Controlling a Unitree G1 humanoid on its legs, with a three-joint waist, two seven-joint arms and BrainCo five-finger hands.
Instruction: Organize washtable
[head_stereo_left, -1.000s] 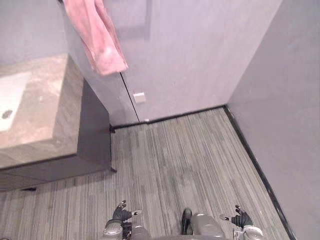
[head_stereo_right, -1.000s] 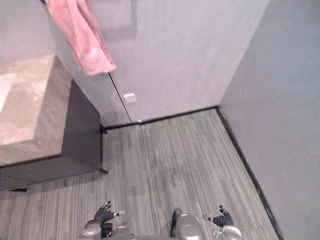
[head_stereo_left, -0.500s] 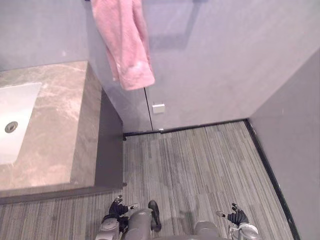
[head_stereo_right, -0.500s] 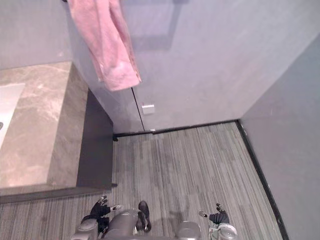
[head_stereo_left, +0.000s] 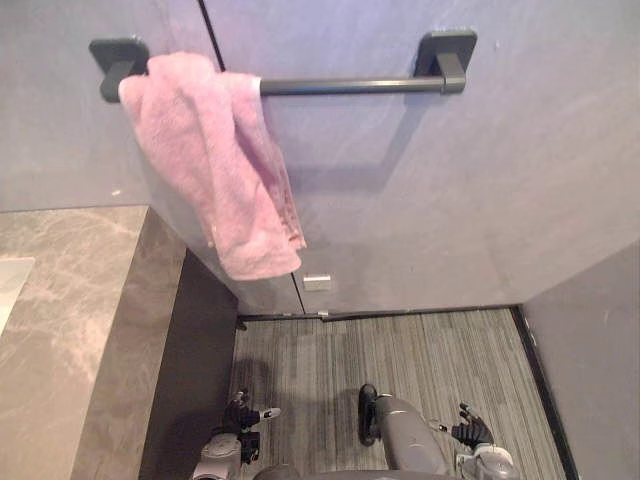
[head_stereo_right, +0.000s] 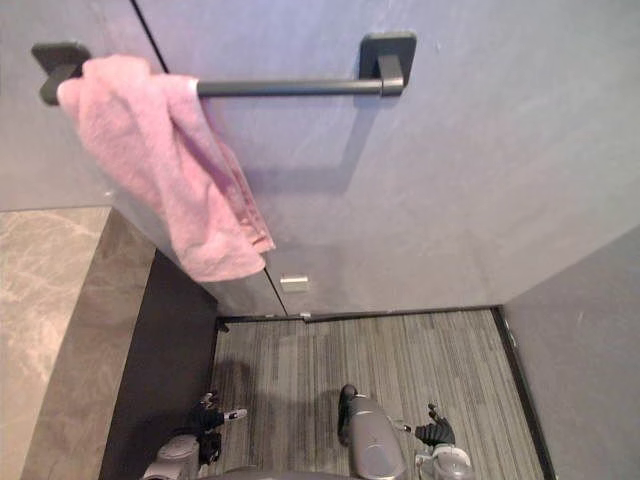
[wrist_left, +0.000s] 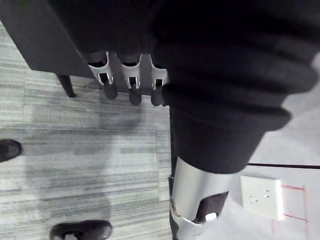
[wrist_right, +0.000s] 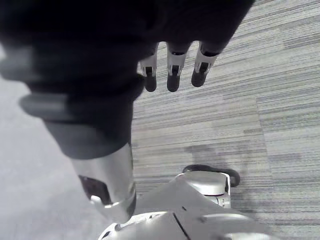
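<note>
A pink towel (head_stereo_left: 215, 170) hangs bunched over the left end of a dark towel bar (head_stereo_left: 350, 86) on the grey wall. The marble washtable top (head_stereo_left: 70, 330) shows at the left, above its dark cabinet side (head_stereo_left: 195, 370). My left hand (head_stereo_left: 243, 414) hangs low beside the cabinet, fingers (wrist_left: 132, 82) relaxed and holding nothing. My right hand (head_stereo_left: 470, 433) hangs low at the right over the floor, its fingers (wrist_right: 172, 72) also relaxed and empty. Both hands are far below the towel.
A white wall socket (head_stereo_left: 318, 283) sits low on the wall under the towel. Striped grey flooring (head_stereo_left: 450, 350) runs between the cabinet and a grey side wall (head_stereo_left: 590, 370) at the right. A dark seam (head_stereo_left: 212, 20) runs down the wall.
The camera has tilted up: the towel bar and whole towel have come into view, and the sink has slid out at the left. Both hands still hang low.
</note>
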